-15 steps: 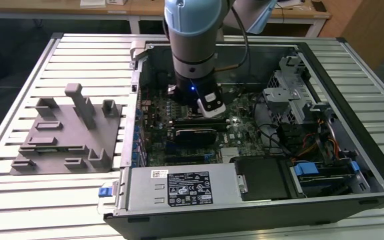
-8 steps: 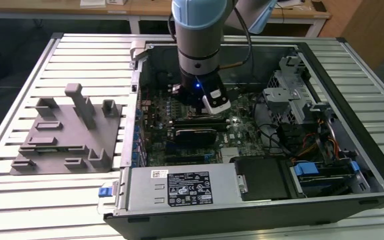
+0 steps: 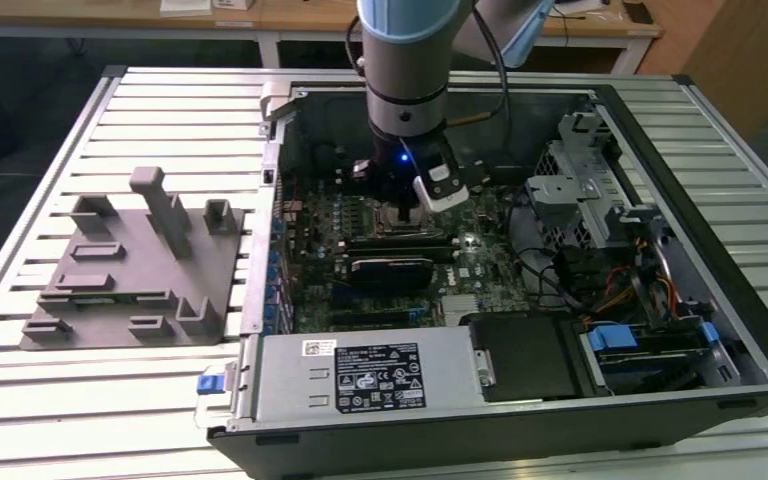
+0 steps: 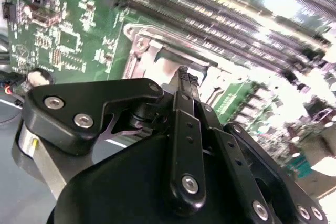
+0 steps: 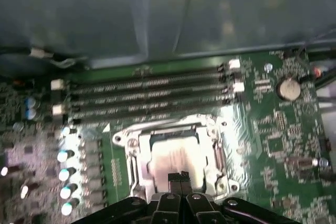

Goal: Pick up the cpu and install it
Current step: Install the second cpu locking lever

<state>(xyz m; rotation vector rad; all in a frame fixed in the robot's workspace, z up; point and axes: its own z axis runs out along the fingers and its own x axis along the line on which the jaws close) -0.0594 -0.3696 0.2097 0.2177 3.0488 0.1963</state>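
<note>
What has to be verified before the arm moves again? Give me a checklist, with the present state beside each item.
1. Cpu in place: the cpu lies inside the socket frame in the first wrist view. Ok.
2. Gripper free of the cpu: the gripper has its fingertips closed together with nothing between them. Ok.
3. Cpu fully flat and seated: cannot tell.
4. Socket latch or cover closed over the cpu: cannot tell.
5. Gripper apart from the memory slots: they lie beyond the socket frame. Ok.
6. Arm inside the computer case, apart from its walls in the exterior view. Ok.
</note>
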